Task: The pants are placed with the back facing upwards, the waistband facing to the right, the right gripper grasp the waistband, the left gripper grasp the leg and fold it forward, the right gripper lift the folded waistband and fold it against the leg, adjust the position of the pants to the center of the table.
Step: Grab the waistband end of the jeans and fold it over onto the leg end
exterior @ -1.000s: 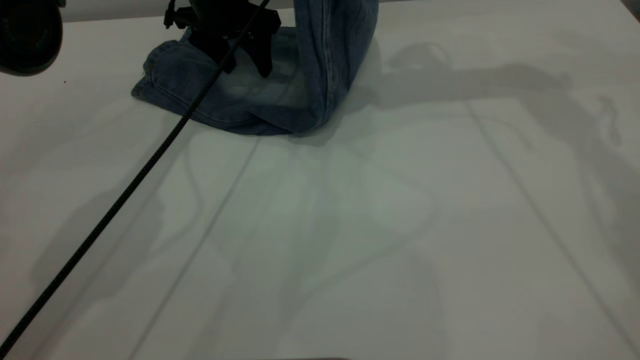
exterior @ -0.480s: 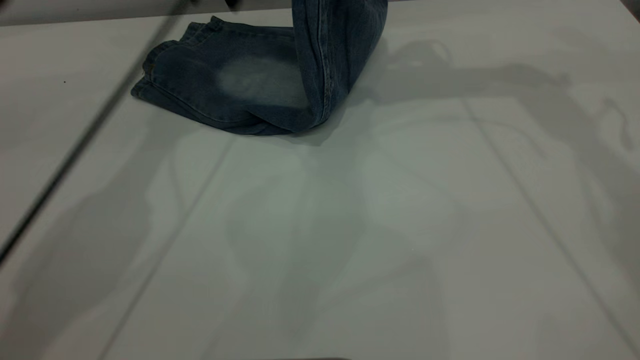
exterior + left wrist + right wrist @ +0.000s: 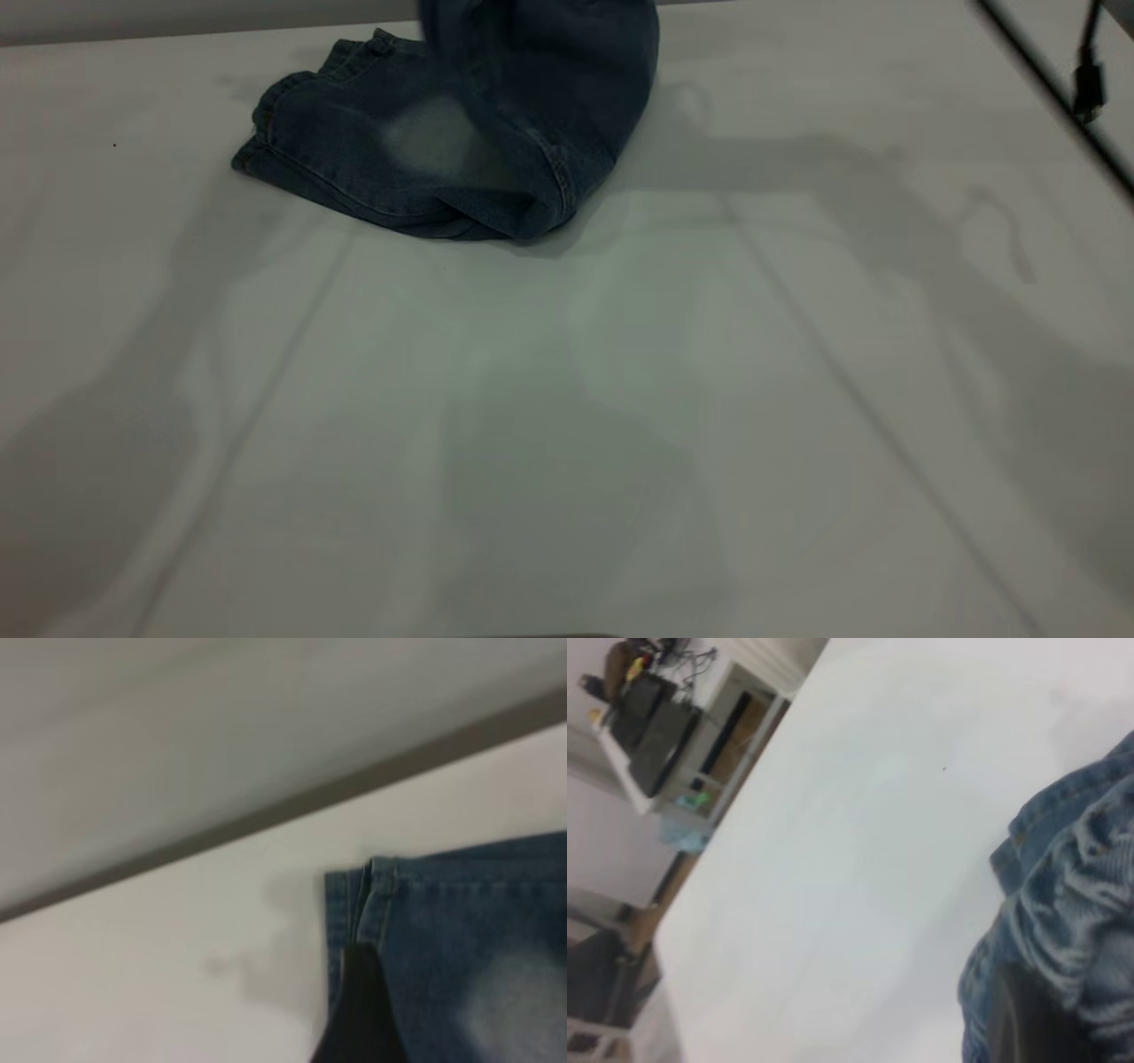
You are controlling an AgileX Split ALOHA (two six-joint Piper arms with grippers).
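The pants (image 3: 416, 151) lie folded lengthwise at the far side of the table (image 3: 567, 399), a bleached patch (image 3: 434, 137) on top. The leg is visible on top. Their right end rises off the table and leans left over the flat part, running out of the exterior view's top. In the right wrist view the puckered waistband (image 3: 1081, 895) bunches around my right gripper (image 3: 1050, 1014), which is shut on it. My left gripper (image 3: 434, 1010) hovers open above the hems (image 3: 372, 890), one dark finger (image 3: 359, 1010) showing. Neither gripper shows in the exterior view.
A black cable of the right arm (image 3: 1063, 84) crosses the exterior view's top right corner. The table's far edge (image 3: 292, 806) runs just behind the pants. Shelves and boxes (image 3: 656, 726) stand beyond the table's end in the right wrist view.
My left gripper and its cable have pulled away from the pants and left the exterior view. The raised waistband end has swung left over the flat part. The right arm's cable has appeared.
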